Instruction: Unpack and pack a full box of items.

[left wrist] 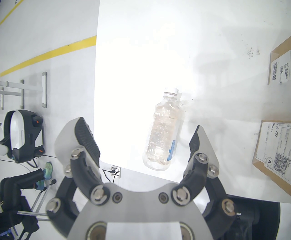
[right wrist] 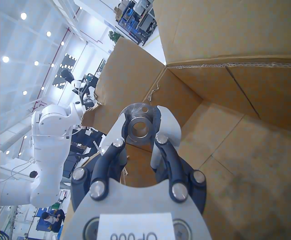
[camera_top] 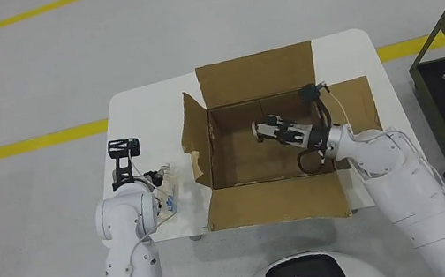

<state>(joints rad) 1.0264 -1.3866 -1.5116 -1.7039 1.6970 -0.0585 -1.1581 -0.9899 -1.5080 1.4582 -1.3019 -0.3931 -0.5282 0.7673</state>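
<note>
On a white tabletop (camera_top: pixel 145 107) in a bright hall with yellow floor lines, one open cardboard box (camera_top: pixel 256 74) stood with its flaps spread. The right pincer (right wrist: pixel 140 119) was inside the box, above its floor, clenched on a single metal flanged ring (right wrist: pixel 138 128), the jaws pressing on either side of its hub. The part looked rigid, smooth and heavy for its bulk. A firm squeeze across the hub, as here, seemed the safe hold, since polished metal could slip from a light grip. The left pincer (left wrist: pixel 141 131) hung released, jaws wide, over one clear plastic bottle (left wrist: pixel 164 134). The bottle appeared to lie on its side near the tabletop's edge, beside the box and apart from it, white cap pointing away from the pincer. Whether it held liquid could not be told. Its thin ribbed wall would likely give under pressure and its round body could roll, so the mid-body looked the best place to take it. Count: one box, one metal ring, one bottle, and two printed labels (left wrist: pixel 280 70) on the box's outer wall
</note>
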